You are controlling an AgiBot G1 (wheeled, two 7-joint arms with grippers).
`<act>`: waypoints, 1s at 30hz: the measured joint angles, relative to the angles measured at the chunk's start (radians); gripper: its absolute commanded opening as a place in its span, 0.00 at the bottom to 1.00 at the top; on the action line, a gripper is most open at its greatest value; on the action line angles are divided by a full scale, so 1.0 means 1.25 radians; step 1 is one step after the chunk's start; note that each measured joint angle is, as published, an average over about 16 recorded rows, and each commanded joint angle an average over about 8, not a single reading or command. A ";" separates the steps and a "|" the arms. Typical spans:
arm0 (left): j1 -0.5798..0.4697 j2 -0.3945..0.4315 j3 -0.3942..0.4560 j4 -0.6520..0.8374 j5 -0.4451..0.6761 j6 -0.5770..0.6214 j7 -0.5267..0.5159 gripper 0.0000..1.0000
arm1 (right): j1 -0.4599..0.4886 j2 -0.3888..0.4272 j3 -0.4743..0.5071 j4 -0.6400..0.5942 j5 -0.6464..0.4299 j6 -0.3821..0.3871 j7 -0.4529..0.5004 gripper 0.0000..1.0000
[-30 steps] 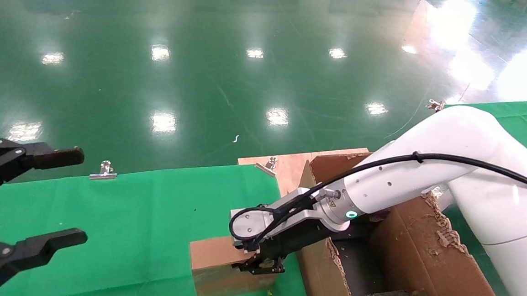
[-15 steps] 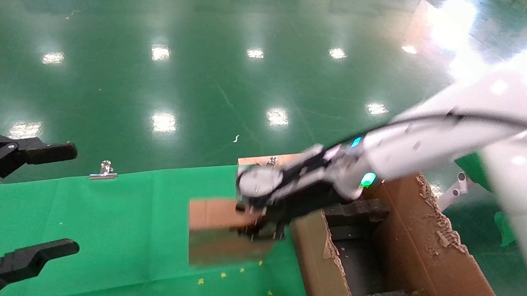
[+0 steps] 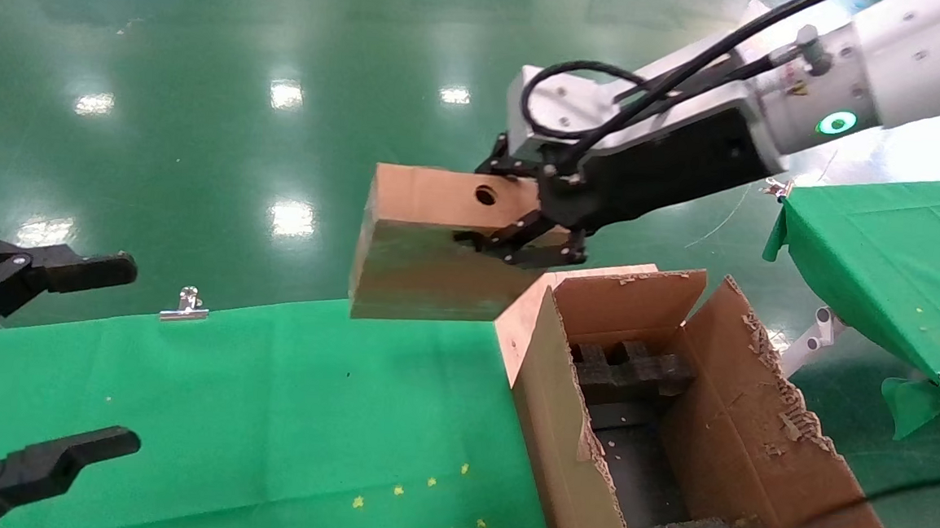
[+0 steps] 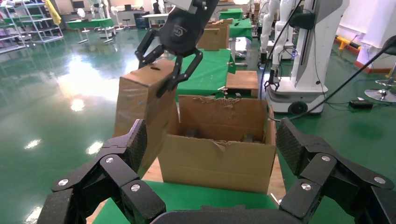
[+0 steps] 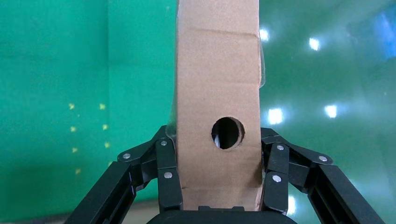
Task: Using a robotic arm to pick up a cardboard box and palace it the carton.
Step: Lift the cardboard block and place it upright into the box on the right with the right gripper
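The white robotic arm (image 3: 899,45) is my right arm. Its black right gripper (image 3: 483,204) is shut on the cardboard box (image 3: 426,253) and holds it in the air, above the table and just beyond the carton's far-left corner. The box's round hole (image 3: 486,194) faces up. In the right wrist view the fingers (image 5: 167,172) clamp both sides of the box (image 5: 217,79). The carton (image 3: 561,441) stands open at the right, with ragged flaps and black foam (image 3: 635,372) inside. My left gripper (image 3: 131,353) is open and empty at the far left.
A green cloth table (image 3: 266,398) lies under the box, with a metal clip (image 3: 184,305) on its far edge. A second green table (image 3: 888,241) stands at the right. Glossy green floor lies beyond. In the left wrist view the carton (image 4: 215,163) sits straight ahead.
My right arm has lifted the box off the green table, up and away, to a height above the carton's corner. The left gripper has stayed nearly still.
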 measured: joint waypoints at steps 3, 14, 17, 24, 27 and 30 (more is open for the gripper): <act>0.000 0.000 0.000 0.000 0.000 0.000 0.000 1.00 | 0.031 0.032 -0.030 -0.012 0.015 0.001 -0.003 0.00; 0.000 0.000 0.000 0.000 0.000 0.000 0.000 1.00 | 0.106 0.229 -0.120 0.008 0.012 0.004 0.029 0.00; 0.000 0.000 0.000 0.000 0.000 0.000 0.000 1.00 | 0.115 0.295 -0.142 0.032 0.004 0.006 0.048 0.00; 0.000 0.000 0.000 0.000 0.000 0.000 0.000 1.00 | 0.104 0.432 -0.188 0.106 0.003 0.019 0.105 0.00; 0.000 0.000 0.000 0.000 0.000 0.000 0.000 1.00 | 0.087 0.471 -0.204 0.135 0.016 0.033 0.126 0.00; 0.000 0.000 0.000 0.000 0.000 0.000 0.000 1.00 | 0.067 0.500 -0.218 0.162 0.033 0.052 0.142 0.00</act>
